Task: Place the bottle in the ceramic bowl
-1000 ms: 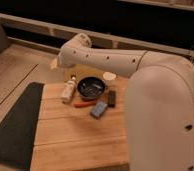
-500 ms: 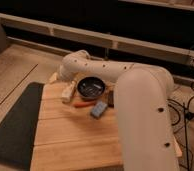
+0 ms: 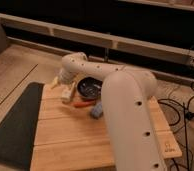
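Approach step: tool (image 3: 59,84) hangs, jaws apart, just beside bottle (image 3: 66,94) on table (image 3: 65,135). Next I must straddle and clamp it, then carry to ceramic bowl (image 3: 90,88).

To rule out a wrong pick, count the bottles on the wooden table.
1. The bottle lies on the wooden table left of the ceramic bowl, with the tool just behind it. The arm covers part of the table, so more may be hidden.

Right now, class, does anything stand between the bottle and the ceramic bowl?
Nothing visible does. The bottle lies beside the ceramic bowl, the gripper at the bottle's other side; the red stick lies off that path.
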Action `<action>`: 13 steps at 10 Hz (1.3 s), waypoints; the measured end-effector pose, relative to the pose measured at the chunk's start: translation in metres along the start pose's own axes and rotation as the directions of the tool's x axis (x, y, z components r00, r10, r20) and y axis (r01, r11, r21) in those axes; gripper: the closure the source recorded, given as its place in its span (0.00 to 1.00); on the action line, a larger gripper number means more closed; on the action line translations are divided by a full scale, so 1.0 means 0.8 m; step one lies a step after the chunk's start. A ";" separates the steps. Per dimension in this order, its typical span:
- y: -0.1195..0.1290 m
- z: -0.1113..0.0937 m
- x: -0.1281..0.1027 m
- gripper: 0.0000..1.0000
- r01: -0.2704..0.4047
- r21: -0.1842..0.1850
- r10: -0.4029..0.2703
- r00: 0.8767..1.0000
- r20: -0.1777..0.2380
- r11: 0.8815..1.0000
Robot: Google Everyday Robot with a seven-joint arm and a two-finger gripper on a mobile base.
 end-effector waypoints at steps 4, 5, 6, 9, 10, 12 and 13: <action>-0.016 0.033 -0.003 0.35 0.055 0.068 -0.048 0.994 -0.103 0.996; -0.022 0.038 -0.007 0.35 0.068 0.086 -0.058 0.991 -0.123 0.994; -0.029 0.045 -0.008 0.35 0.078 0.105 -0.062 0.987 -0.148 0.991; -0.044 0.068 -0.001 0.35 0.091 0.139 -0.059 0.974 -0.218 0.986; -0.046 0.074 0.001 0.35 0.090 0.144 -0.055 0.971 -0.232 0.986; -0.055 0.087 0.008 0.35 0.082 0.156 -0.038 0.963 -0.268 0.984; -0.058 0.093 0.009 0.35 0.077 0.159 -0.030 0.960 -0.279 0.984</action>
